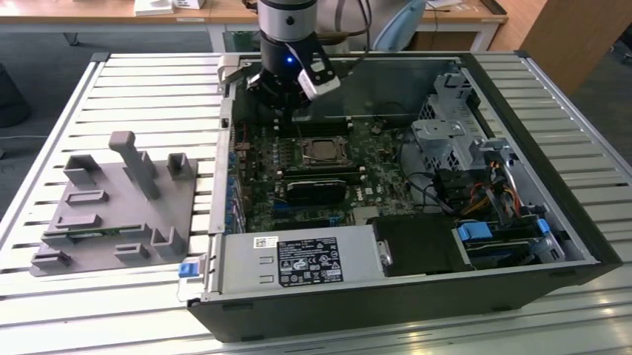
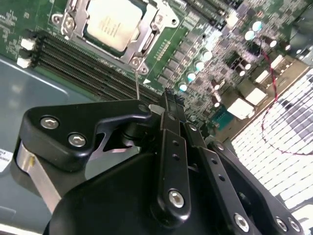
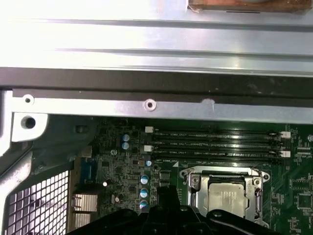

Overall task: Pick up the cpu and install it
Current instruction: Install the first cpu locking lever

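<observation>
A slatted metal table (image 1: 129, 81) fills most of the exterior view, its pale ribs running across. Beyond it lies grey floor, with wooden desks (image 1: 227, 11) along the far edge and a brown wooden panel at the exterior view's right.

An open black computer case (image 1: 553, 222) lies flat on the table, taking up the exterior view's right half. Inside it sits a green motherboard (image 1: 262, 159), a silver power supply (image 1: 296, 262) with a black label near the front, and silver drive cages (image 1: 449, 140) with bundled cables toward the right.

On the exterior view's left, beside the case, rests a grey tray (image 1: 109, 214) with upright blocks.

The black arm (image 1: 286, 44) comes down over the far part of the case, above the motherboard. Its gripper (image 2: 168, 100) hovers over the board beside the memory slots (image 2: 88, 68), the fingers pressed together with nothing between them.

The cpu (image 1: 321, 150) sits in its socket (image 2: 146, 41) at the middle of the board, silvery top up, inside the metal frame. It appears in both wrist views (image 2: 115, 22) (image 3: 227, 198), near the gripper but apart from it.
</observation>
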Controlling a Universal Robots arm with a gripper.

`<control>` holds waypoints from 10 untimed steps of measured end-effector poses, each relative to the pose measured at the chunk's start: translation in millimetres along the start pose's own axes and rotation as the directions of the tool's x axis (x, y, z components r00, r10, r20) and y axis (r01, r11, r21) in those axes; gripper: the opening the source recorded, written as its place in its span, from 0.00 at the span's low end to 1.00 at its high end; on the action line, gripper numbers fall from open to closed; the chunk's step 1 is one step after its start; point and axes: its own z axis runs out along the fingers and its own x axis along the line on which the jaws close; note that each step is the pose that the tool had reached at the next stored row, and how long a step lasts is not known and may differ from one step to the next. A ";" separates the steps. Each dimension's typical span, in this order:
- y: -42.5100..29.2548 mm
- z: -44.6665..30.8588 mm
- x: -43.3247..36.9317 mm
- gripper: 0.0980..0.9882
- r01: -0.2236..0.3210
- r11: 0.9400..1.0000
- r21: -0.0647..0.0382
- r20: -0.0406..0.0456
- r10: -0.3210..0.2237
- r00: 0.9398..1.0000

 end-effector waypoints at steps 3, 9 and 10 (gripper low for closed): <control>3.3 0.2 -0.3 0.01 0.000 1.000 0.000 0.000 0.000 1.000; 5.3 0.6 -9.9 0.01 0.000 1.000 0.000 -0.001 0.000 1.000; 5.7 0.7 -12.3 0.01 0.000 1.000 0.000 -0.001 0.000 1.000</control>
